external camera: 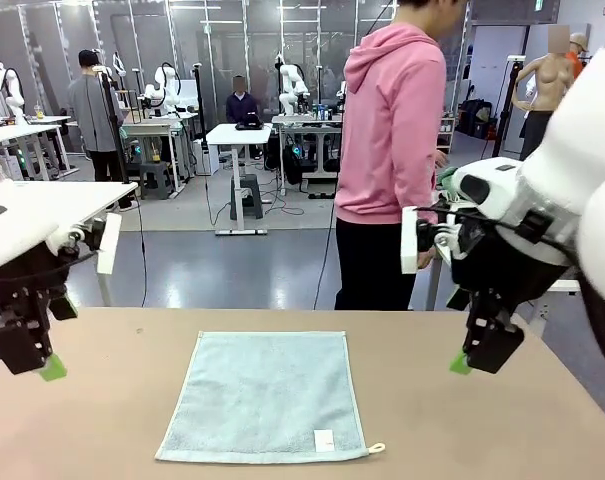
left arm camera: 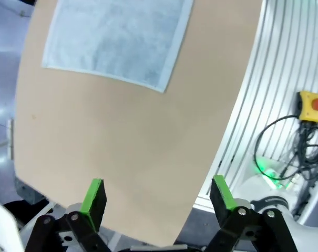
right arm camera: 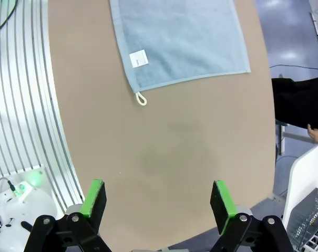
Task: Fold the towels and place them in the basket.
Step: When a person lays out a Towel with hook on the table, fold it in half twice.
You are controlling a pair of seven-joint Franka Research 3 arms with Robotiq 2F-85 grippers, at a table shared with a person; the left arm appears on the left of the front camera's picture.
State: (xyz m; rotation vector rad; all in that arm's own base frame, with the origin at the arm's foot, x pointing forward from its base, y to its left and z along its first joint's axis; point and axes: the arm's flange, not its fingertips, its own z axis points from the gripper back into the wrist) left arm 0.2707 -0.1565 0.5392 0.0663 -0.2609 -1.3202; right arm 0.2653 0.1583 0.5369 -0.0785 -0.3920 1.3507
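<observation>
A light blue towel (external camera: 265, 397) lies spread flat in the middle of the tan table (external camera: 462, 430), with a white label (external camera: 324, 440) and a small loop at its near right corner. My left gripper (external camera: 42, 365) hovers open over the table's left part, well apart from the towel (left arm camera: 116, 37). On the other side my right gripper (external camera: 477, 360) hangs open, with the towel (right arm camera: 180, 37) and its label (right arm camera: 139, 58) far ahead of its fingers. Both gaps hold nothing (left arm camera: 156, 189) (right arm camera: 156, 189). A patch of grey wire mesh (right arm camera: 310, 212), seemingly the basket, shows beyond the table's far edge.
A person in a pink hoodie (external camera: 392, 150) stands at the far side, turned toward a white side table on the right. A yellow emergency-stop box (left arm camera: 312, 105) and cables sit by the ribbed metal base (right arm camera: 17, 105) along the table's near edge.
</observation>
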